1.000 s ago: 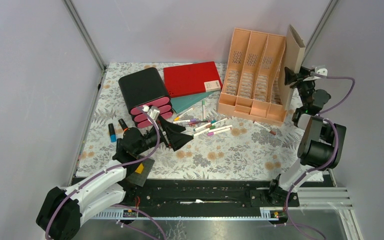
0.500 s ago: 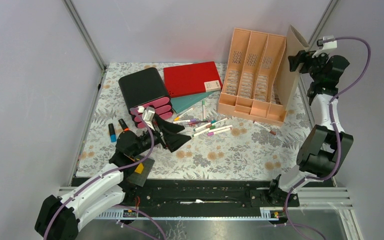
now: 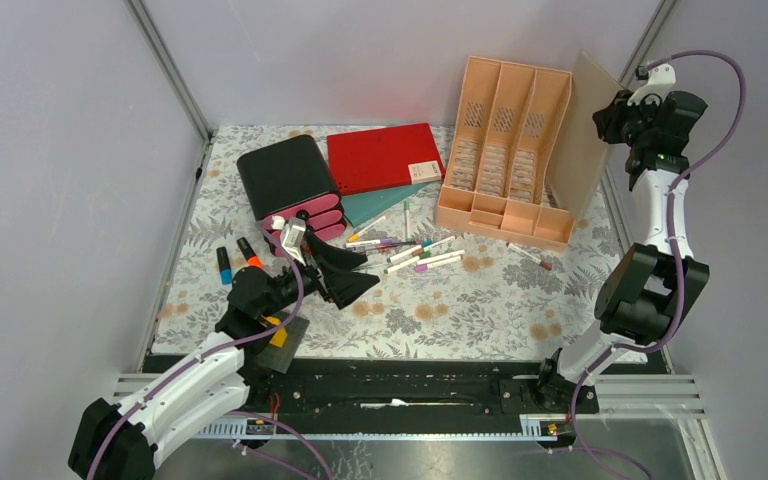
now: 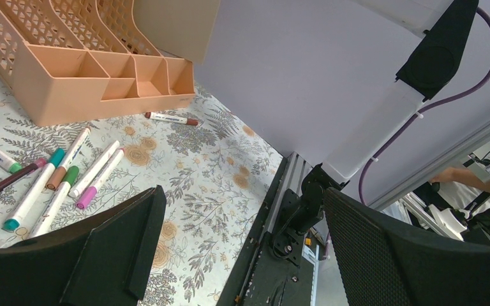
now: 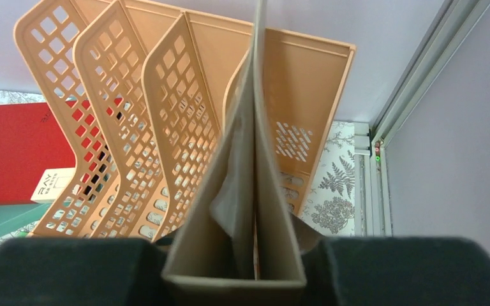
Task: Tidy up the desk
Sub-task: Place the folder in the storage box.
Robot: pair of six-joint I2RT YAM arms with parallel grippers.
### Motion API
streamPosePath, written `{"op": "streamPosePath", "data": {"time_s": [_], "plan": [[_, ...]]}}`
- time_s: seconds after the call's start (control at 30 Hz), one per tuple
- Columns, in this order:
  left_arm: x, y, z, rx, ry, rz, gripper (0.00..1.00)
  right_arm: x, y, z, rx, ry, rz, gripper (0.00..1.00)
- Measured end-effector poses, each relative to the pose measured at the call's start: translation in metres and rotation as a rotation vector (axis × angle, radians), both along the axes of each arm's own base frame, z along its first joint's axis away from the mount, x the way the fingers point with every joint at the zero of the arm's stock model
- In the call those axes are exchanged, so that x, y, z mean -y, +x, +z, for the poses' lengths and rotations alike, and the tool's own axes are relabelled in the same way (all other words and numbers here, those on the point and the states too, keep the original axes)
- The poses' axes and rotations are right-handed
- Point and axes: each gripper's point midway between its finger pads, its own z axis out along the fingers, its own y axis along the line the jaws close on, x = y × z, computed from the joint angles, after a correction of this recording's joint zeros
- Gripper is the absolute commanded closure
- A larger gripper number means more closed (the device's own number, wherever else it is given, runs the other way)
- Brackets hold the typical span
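Seen from above, the desk [image 3: 480,310] fills the middle of the cell, and its barest stretch runs along the near edge from 6 to 4 o'clock. The left gripper [image 3: 345,272] hangs over the cloth at about 8 o'clock with its jaws spread wide and nothing between them. It is just near of the black drawer box [image 3: 285,178], and a spill of markers [image 3: 415,255] lies to its right. Two more markers [image 3: 235,258] lie towards the 9 o'clock edge. One marker [image 3: 530,257] lies alone in front of the peach file rack [image 3: 505,150], which crowds the 1 to 2 o'clock corner close to the right rail. The right gripper [image 3: 615,115] is raised at 2 o'clock, clamped on the top edge of a tan folder [image 3: 585,120] that stands tilted in the rack's rightmost slot. A red notebook [image 3: 382,157] lies at 12 o'clock over a teal folder [image 3: 380,205]. In the right wrist view its white label [image 5: 54,185] shows what looks like "RAV", and the smaller print is unreadable. Writing on the marker barrels is too small to read.
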Motion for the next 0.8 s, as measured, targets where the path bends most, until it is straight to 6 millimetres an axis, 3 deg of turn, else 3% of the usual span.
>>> {"op": "streamPosePath", "data": {"time_s": [0.03,0.3,0.53,0.67,0.8], "plan": [[0.000,0.000,0.000,0.000,0.000,0.000,0.01,0.000,-0.001,0.000,-0.008,0.007,-0.001,1.00],[0.000,0.000,0.001,0.002,-0.001,-0.001,0.01,-0.002,-0.006,0.003,0.012,-0.001,-0.001,1.00],[0.000,0.000,0.001,0.002,-0.001,-0.001,0.01,-0.011,-0.026,0.030,0.133,-0.023,-0.006,1.00],[0.000,-0.001,0.000,-0.002,0.000,-0.005,0.01,-0.011,-0.023,0.044,0.234,-0.023,-0.011,1.00],[0.001,-0.001,-0.002,-0.012,0.001,-0.010,0.01,-0.011,-0.019,0.044,0.314,0.005,-0.011,1.00]]}}
